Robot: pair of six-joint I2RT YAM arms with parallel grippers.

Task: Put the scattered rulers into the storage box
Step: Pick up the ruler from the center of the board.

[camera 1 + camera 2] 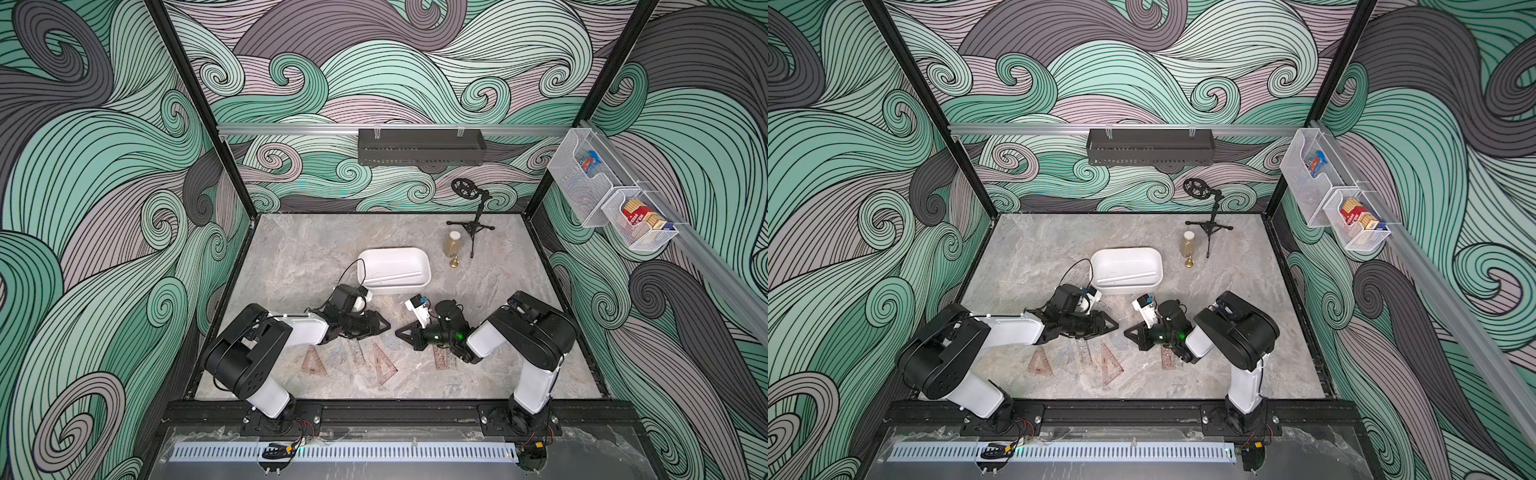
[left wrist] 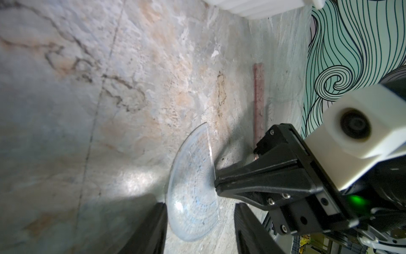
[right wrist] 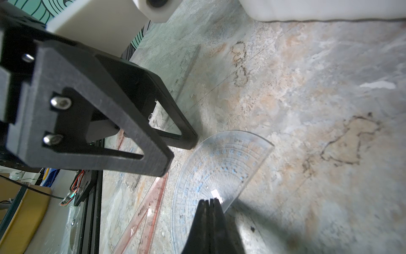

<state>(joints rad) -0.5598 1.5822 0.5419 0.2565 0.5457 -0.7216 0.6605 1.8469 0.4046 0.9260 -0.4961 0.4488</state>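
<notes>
A clear half-round protractor ruler (image 2: 193, 187) lies on the marble table between my two grippers. My left gripper (image 2: 200, 228) is open, its fingers either side of the protractor's curved end. My right gripper (image 3: 209, 201) is shut, its tip resting on the protractor (image 3: 219, 167) near the straight edge. In both top views the gripper tips nearly meet in front of the white storage box (image 1: 419, 257), which holds a clear straight ruler (image 1: 397, 277). Two reddish set squares (image 1: 312, 361) (image 1: 382, 362), a bluish one (image 1: 345, 353) and a reddish straight ruler (image 1: 441, 357) lie nearer the front edge.
Right of the box, towards the back wall, stand a bottle (image 1: 452, 245), a small brass piece (image 1: 454, 262) and a black tripod stand (image 1: 473, 224). A black perforated tray (image 1: 419, 147) hangs on the back wall. White wire baskets (image 1: 611, 199) hang on the right wall.
</notes>
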